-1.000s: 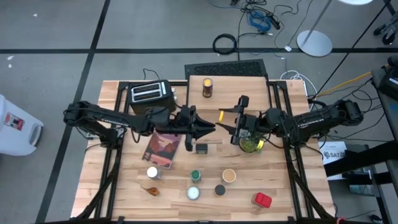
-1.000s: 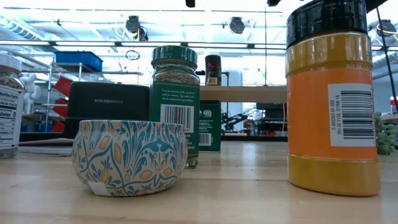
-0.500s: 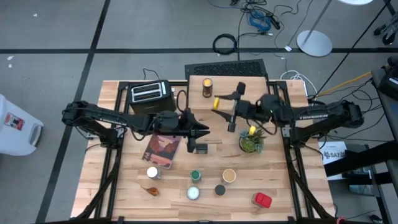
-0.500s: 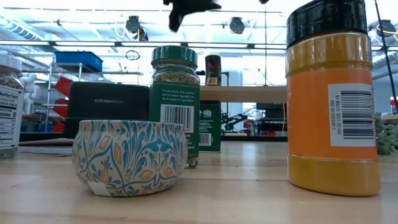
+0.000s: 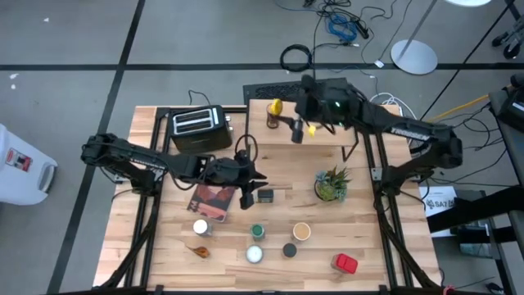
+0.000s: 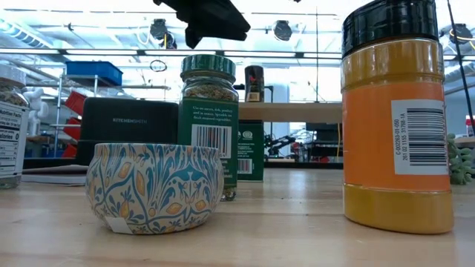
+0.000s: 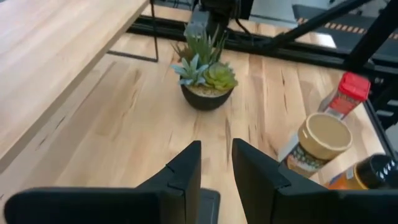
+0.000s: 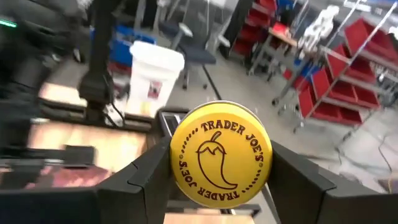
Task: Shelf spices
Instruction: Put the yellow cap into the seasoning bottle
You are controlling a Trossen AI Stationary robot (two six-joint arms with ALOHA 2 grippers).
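Right gripper (image 5: 284, 117) clamping yellow-lidded round spice jar (image 5: 276, 106) above light wooden shelf (image 5: 327, 115): lower it upright beside the brown jar (image 5: 273, 120); left gripper (image 7: 215, 163) hangs slightly parted, empty.

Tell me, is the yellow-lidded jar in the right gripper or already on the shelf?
In the gripper. The right gripper has its fingers on both sides of the yellow-lidded jar, and the high view shows it carried over the shelf.

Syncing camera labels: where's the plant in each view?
High: plant right of centre on the table, in front of the shelf.
Low: far right edge, cut off, beyond the orange jar.
Left wrist: upper middle.
Right wrist: not in it.
Shared landmark: the shelf's wooden top, also in low and left wrist.
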